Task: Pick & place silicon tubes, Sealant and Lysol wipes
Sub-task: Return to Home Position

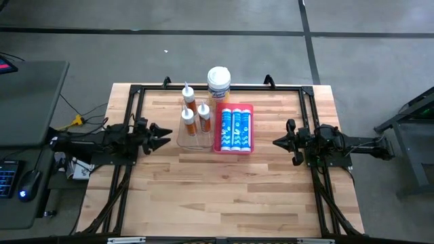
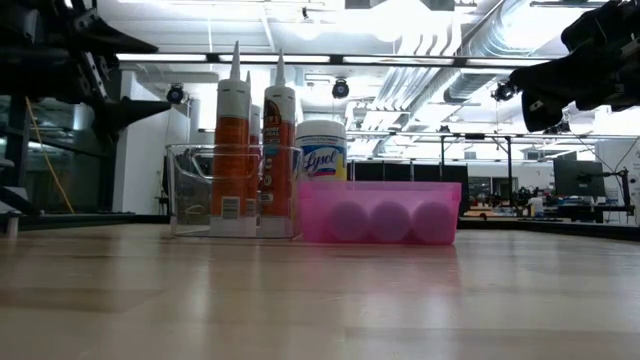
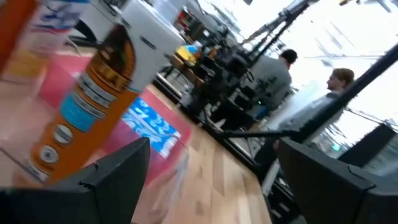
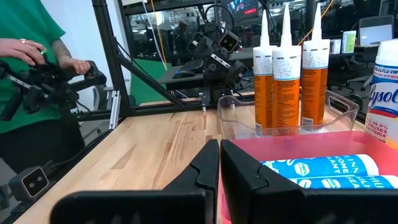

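Counter (image 1: 224, 196), high view: left arm lies level at the 9 o'clock side, left hand (image 1: 165, 135) pointing toward 3 o'clock, fingers spread, empty, just short of the clear container (image 1: 193, 141). That container holds three upright orange cartridges (image 1: 188, 122). Pink container (image 1: 234, 150) sits just beside it at 3 o'clock, with blue tubes (image 1: 226, 129) lying flat inside. Lysol wipes (image 1: 218, 83) stand upright on the counter at 12 o'clock of the pink container, outside both containers. Right hand (image 1: 277, 141) is at 3 o'clock of the pink container, apart from it, pointing toward 9 o'clock. Low view: both arms held high off the counter; Lysol wipes (image 2: 320, 150) show behind the seam between the two containers. Left wrist view: fingers (image 3: 118, 174) wide apart, nothing between them, one orange cartridge (image 3: 87, 106) close ahead. Right wrist view: right hand (image 4: 220, 149) closed to a thin slit, holding nothing; a person (image 4: 25, 62) stands beyond the counter.
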